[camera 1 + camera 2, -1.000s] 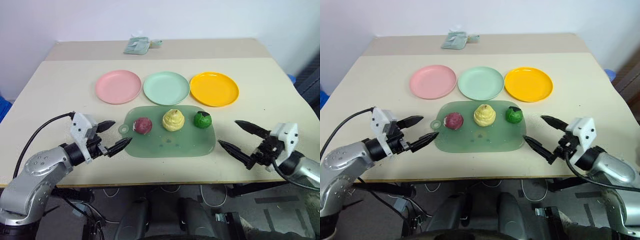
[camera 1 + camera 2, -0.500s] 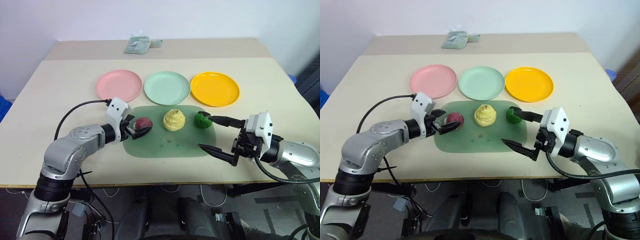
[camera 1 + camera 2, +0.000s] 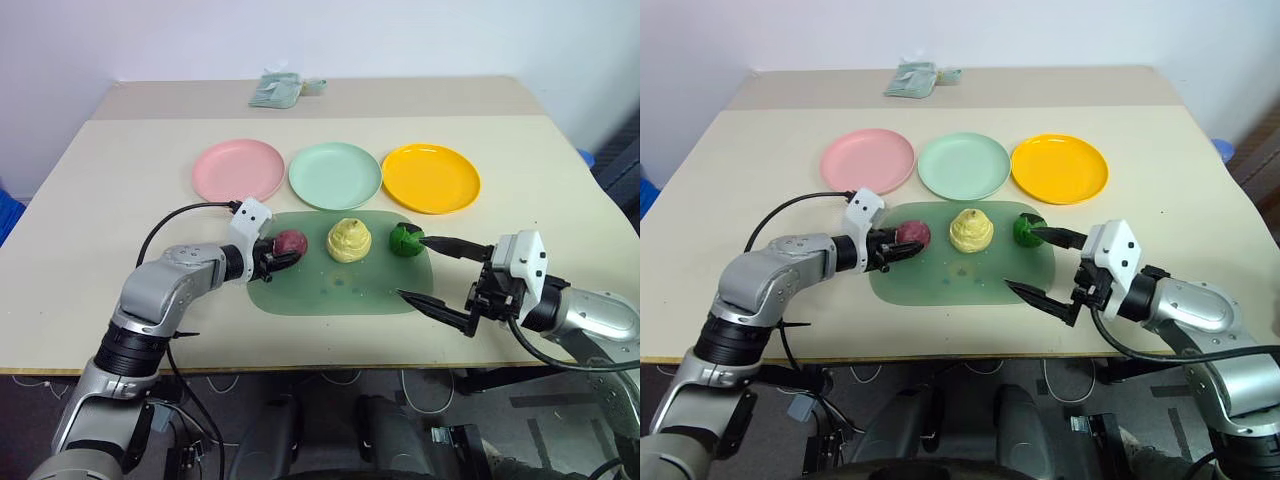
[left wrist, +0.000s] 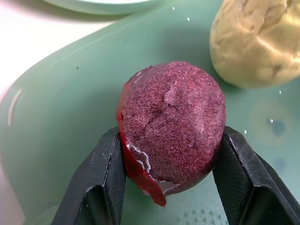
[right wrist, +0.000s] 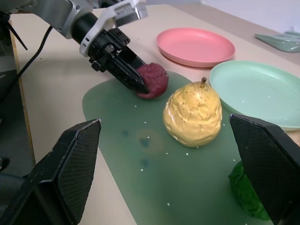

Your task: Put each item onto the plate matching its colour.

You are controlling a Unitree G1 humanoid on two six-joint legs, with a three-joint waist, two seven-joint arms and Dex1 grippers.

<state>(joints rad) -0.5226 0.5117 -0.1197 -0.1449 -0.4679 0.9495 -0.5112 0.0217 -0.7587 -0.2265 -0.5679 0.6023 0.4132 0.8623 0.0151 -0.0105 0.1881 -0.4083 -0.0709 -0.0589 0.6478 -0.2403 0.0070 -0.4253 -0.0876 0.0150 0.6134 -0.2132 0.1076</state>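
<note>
Dark red toy food (image 4: 173, 124), round and cracked on its skin, sits at the left end of the translucent green mat (image 3: 340, 290), clamped between the two black fingers of the left gripper (image 3: 280, 258). Its slightly longer axis runs roughly upright in the left wrist view, and a torn red flap hangs at its lower edge. Next along the mat stands the pale yellow lumpy swirl (image 3: 349, 239), upright with a small stem on top (pear-like in the right wrist view), and at the right end lies the dark green ball (image 3: 405, 240).

Beyond the mat, three round plates stand in a row: the pink plate (image 3: 238, 170), the mint green plate (image 3: 335, 175) and the orange-yellow plate (image 3: 431, 178), all bare. Everything rests on a pale beige table (image 3: 120, 200) against a white wall; a folded greenish cloth (image 3: 274, 90) lies at the far edge.

The left arm reaches in low from the left, forearm nearly level. The right gripper (image 3: 437, 272) hovers at the mat's right edge, fingers spread wide, the upper fingertip just beside the green ball.
</note>
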